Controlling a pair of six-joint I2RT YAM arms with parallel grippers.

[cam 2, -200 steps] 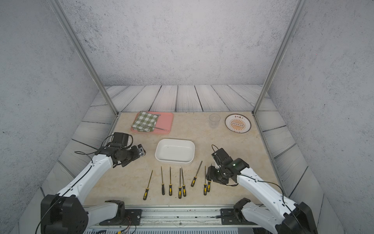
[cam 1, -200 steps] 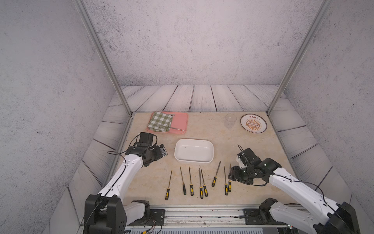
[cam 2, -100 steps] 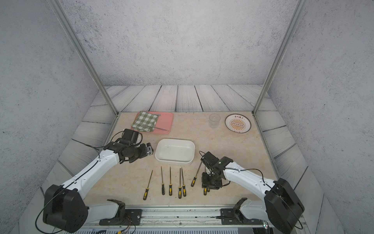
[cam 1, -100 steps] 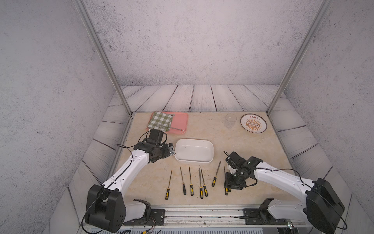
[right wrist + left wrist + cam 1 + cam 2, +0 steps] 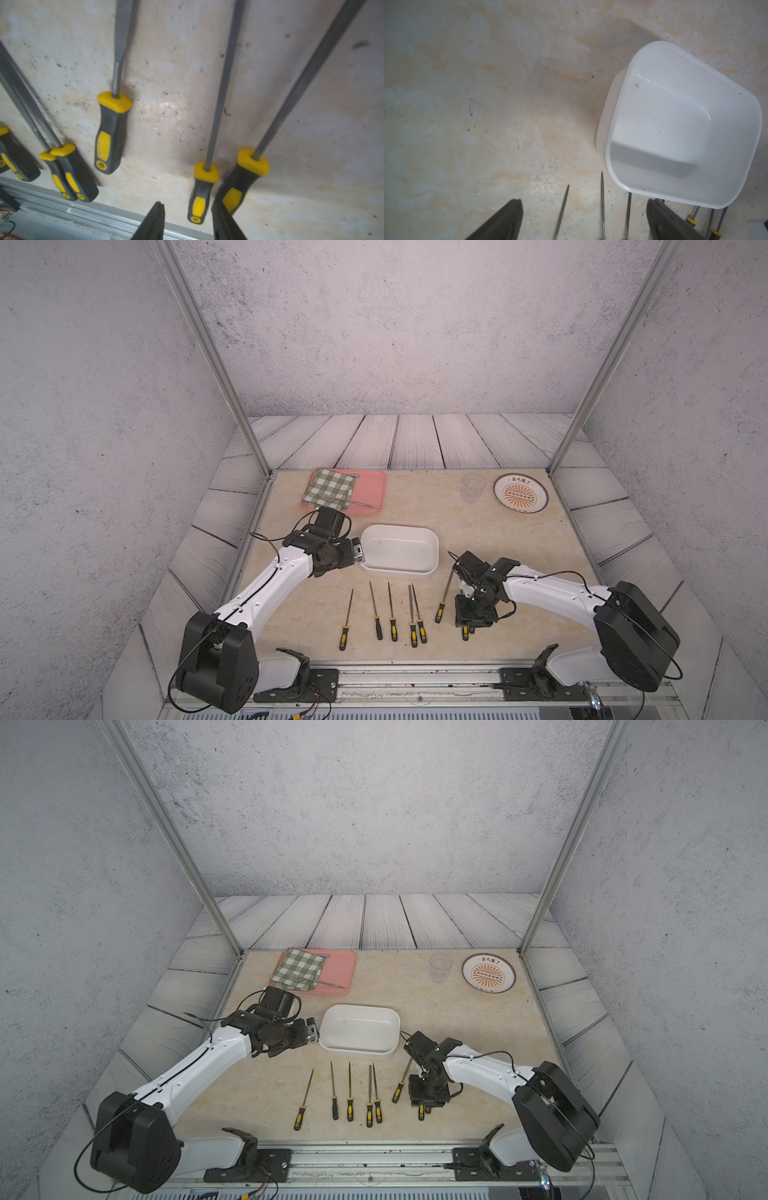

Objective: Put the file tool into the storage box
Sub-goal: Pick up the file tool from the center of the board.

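Several file tools with black-and-yellow handles lie in a row near the table's front edge, among them a file [image 5: 391,610] in the middle. The white storage box [image 5: 399,526] [image 5: 359,1006] sits empty behind them. My right gripper [image 5: 468,624] [image 5: 187,204] points down over the two rightmost files. It is open, its jaws either side of one file handle [image 5: 202,187], with a gap on one side. The other handle [image 5: 247,176] lies just outside one finger. My left gripper [image 5: 358,558] [image 5: 583,207] hangs wide open and empty beside the box's left end [image 5: 607,145].
At the back left a pink tray [image 5: 370,493] holds a checked cloth [image 5: 330,489] and a fork. A clear cup [image 5: 473,485] and a round plate [image 5: 520,493] stand at the back right. A metal rail [image 5: 83,212] runs along the front edge, close to the file handles.
My right gripper has swung left and come down over the rightmost files, its jaws narrowing. The left gripper has moved right, up to the storage box's left end.
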